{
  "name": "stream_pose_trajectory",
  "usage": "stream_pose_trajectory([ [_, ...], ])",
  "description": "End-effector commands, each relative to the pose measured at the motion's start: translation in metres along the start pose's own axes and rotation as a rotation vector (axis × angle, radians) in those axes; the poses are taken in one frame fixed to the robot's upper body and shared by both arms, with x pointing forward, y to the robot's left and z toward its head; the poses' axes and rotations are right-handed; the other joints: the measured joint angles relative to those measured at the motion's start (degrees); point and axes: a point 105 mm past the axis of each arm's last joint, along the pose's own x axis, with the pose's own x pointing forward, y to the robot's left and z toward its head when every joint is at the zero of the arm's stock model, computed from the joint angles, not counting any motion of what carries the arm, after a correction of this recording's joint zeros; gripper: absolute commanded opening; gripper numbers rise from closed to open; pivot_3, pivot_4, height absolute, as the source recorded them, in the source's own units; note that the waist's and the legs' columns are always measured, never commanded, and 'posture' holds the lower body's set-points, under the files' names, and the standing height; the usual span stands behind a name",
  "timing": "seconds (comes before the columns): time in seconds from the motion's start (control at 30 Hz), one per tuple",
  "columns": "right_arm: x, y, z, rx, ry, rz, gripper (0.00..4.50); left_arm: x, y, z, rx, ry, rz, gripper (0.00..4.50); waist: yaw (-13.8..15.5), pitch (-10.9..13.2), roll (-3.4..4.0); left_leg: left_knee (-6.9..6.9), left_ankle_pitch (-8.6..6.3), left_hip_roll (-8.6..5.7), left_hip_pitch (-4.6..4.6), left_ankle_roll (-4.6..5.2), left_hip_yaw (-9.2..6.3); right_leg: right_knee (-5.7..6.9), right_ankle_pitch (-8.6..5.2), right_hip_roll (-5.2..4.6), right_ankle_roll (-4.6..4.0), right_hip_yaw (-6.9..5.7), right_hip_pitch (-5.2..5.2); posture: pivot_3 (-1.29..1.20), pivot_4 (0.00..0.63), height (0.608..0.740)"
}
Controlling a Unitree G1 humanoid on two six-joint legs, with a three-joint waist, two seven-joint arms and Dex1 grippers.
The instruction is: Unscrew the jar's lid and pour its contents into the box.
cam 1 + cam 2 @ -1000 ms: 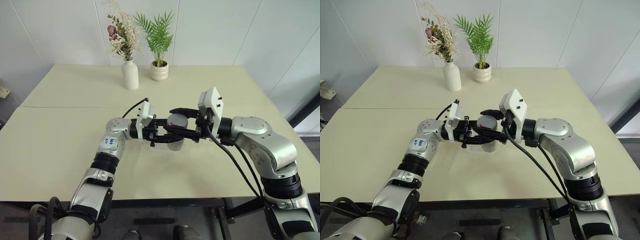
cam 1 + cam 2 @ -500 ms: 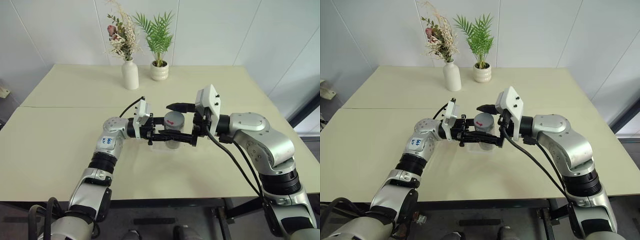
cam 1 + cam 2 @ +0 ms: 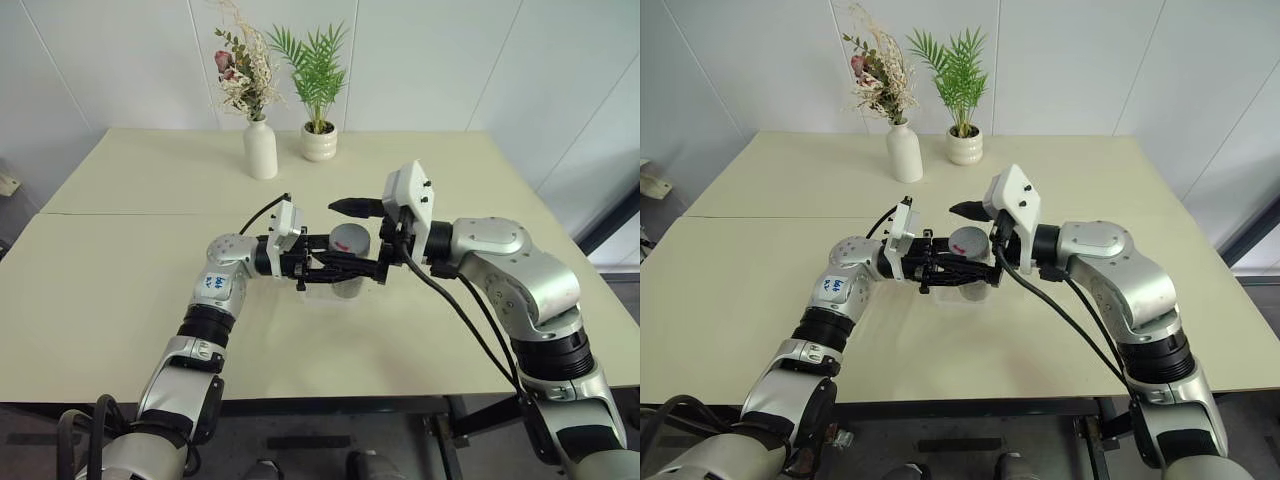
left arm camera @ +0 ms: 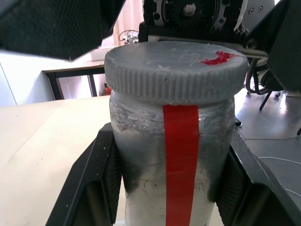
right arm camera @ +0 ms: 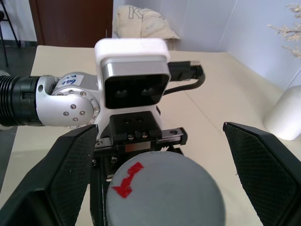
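Observation:
My left gripper (image 3: 338,268) is shut on the body of the silvery jar (image 4: 174,155), just under the lid, and holds it upright above the table. A red stripe runs down the jar's side. The grey ribbed lid (image 5: 164,188) sits on the jar and bears a red mark. My right gripper (image 5: 164,181) is open, its fingers (image 5: 75,174) standing wide apart on either side of the lid without touching it. The contents are hidden inside the jar. The clear box (image 3: 318,293) shows faintly on the table just below the jar.
A white vase of dried flowers (image 3: 260,150) and a white ribbed pot with a green plant (image 3: 319,143) stand at the back of the pale table (image 3: 120,300). Both arms meet over the table's middle.
My right gripper, shut on the lid a second ago, has opened wide. The left gripper and the jar have stayed in place.

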Motion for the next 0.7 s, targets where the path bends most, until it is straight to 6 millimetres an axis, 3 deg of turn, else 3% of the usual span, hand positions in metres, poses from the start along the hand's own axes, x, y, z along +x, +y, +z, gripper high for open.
stream_pose_trajectory([
  [0.03, 0.003, 0.0, 0.008, -0.032, -0.024, 0.018, 4.48, 0.005, -0.001, 0.009, 0.035, -0.023, -0.02, 2.15, 0.0, 0.0, 0.0, 0.0, 0.0, 0.0, 0.0, 0.0, 0.0, 0.0, 0.0, 0.0, 0.0, 0.0, 0.0, 0.0, 0.15, 0.74],
  [0.37, -0.002, -0.015, 0.007, -0.054, -0.017, -0.021, 4.48, 0.001, -0.004, 0.008, 0.028, -0.019, -0.023, 2.15, 0.0, 0.0, 0.0, 0.0, 0.0, 0.0, 0.0, 0.0, 0.02, 0.0, 0.0, 0.01, 0.0, 0.0, -0.01, 0.0, 0.15, 0.74],
  [0.7, -0.02, -0.024, 0.004, -0.061, 0.016, -0.082, 4.48, -0.004, 0.0, 0.008, 0.023, -0.012, 0.004, 2.15, 0.0, 0.0, 0.0, 0.0, 0.0, 0.0, 0.0, 0.0, 0.01, 0.0, 0.0, 0.01, 0.0, 0.0, -0.01, 0.0, 0.15, 0.74],
])
